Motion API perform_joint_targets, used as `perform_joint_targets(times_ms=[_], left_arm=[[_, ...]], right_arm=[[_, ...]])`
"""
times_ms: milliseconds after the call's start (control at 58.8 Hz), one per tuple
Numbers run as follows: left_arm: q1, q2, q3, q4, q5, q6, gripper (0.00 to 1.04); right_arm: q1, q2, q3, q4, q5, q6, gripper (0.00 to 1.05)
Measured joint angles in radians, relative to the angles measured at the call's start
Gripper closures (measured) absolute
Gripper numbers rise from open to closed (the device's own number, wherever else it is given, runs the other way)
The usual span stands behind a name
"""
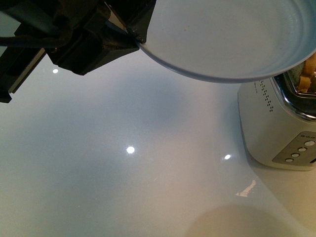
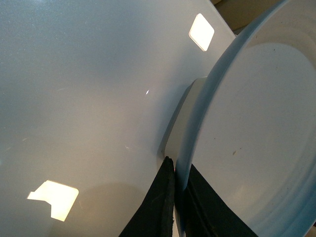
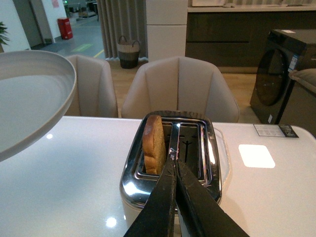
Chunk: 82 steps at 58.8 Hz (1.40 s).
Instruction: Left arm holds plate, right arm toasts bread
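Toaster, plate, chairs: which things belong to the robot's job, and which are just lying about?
In the job: plate, pinched at its rim by the left gripper; bread standing in the toaster; right gripper, shut above it.
Just there: chairs, woven basket, red bin.

Glossy white tabletop (image 1: 123, 187) with round ceiling-light reflections (image 1: 130, 149) on it. Two beige upholstered chairs (image 3: 180, 86) at the far edge. Beyond them: light wood floor (image 3: 244, 86), woven basket (image 3: 129, 51) by grey curtains (image 3: 118, 19), red bin (image 3: 64, 28), dark cabinets (image 3: 232, 34), black front-loading machine (image 3: 276, 74).
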Motion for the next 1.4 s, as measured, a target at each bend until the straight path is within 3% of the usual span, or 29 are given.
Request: perform_joint_targets(times_ms=[136, 187, 357, 545, 647, 885, 1089, 1396], left_arm=[[0.000, 0.000, 0.000, 0.000, 0.003, 0.000, 1.02], [0.000, 0.000, 0.000, 0.000, 0.003, 0.000, 1.02], [0.000, 0.000, 0.000, 0.000, 0.003, 0.000, 1.02], [0.000, 0.000, 0.000, 0.000, 0.003, 0.000, 1.02], [0.000, 0.000, 0.000, 0.000, 0.003, 0.000, 1.02], [-0.001, 0.000, 0.009, -0.005, -0.016, 0.038, 1.02], [0.048, -0.037, 0.024, -0.009, 0.041, 0.063, 1.02], [0.421, -0.055, -0.056, 0.060, 0.154, 0.262, 1.02]], right_arm=[[0.000, -0.002, 0.000, -0.002, 0.000, 0.000, 1.03], [0.000, -0.002, 0.000, -0.003, 0.000, 0.000, 0.97], [0.000, -0.003, 0.000, -0.003, 0.000, 0.000, 0.71], [0.000, -0.003, 0.000, -0.003, 0.000, 0.000, 0.27], [0.000, -0.003, 0.000, -0.003, 0.000, 0.000, 0.09], [0.000, -0.003, 0.000, -0.003, 0.000, 0.003, 0.09], [0.000, -0.003, 0.000, -0.003, 0.000, 0.003, 0.09], [0.000, -0.003, 0.000, -0.003, 0.000, 0.003, 0.09]])
